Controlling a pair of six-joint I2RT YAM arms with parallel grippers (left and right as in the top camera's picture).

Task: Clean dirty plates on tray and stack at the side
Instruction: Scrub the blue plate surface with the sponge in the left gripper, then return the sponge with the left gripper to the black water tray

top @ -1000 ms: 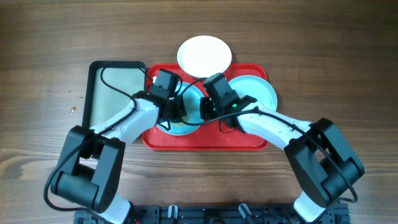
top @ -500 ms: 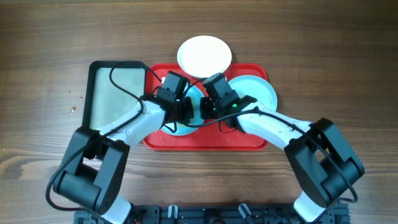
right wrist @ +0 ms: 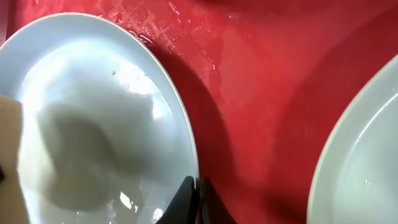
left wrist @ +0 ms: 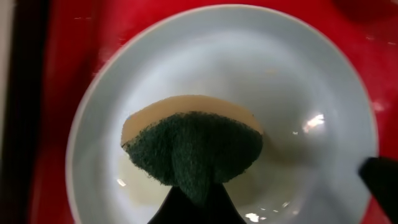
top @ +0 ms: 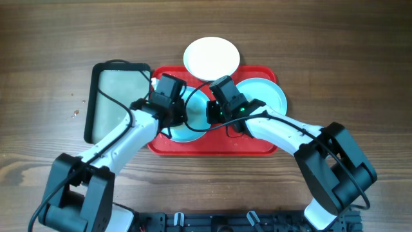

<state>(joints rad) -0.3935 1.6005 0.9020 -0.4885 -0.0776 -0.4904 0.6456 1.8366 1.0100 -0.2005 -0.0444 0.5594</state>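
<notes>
While the left claw clamps 1 rough green sponge just above 1 glossy round aqua plate in the red tray, the right claw pinches its rim; 1 second aqua plate lies just right of that claw, and 1 white plate beyond.

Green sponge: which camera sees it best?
The left wrist camera: the green-and-tan sponge fills the middle, above the pale blue round plate. Overhead, the left hand hides it. The right wrist shows only a tan sliver at its edge.

Brown wood-grain desk fills the overhead view, evenly lit; small speck at its left, black rail along the near edge.
</notes>
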